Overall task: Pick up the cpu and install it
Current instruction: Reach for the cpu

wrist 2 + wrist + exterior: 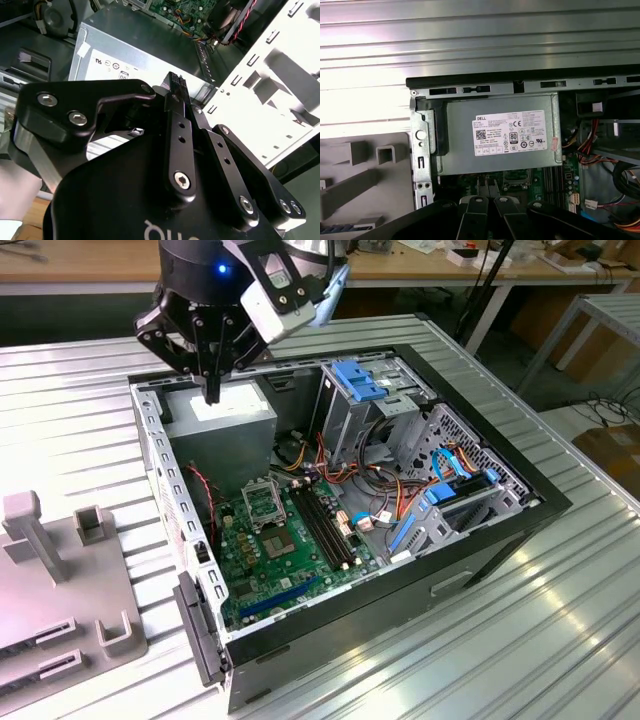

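Hovering over power supply (225,420) | end effector (212,392) closed | nothing gripped

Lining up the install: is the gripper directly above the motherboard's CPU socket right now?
No, the gripper hangs over the grey power supply, apart from the socket.

Computer case (545,498) lay on table (560,640); inside, power supply (225,425) sat behind motherboard (275,565) bearing socket (262,502), drive cage (365,405) at the exterior view's right, fixture plate (40,580) outside at its left.
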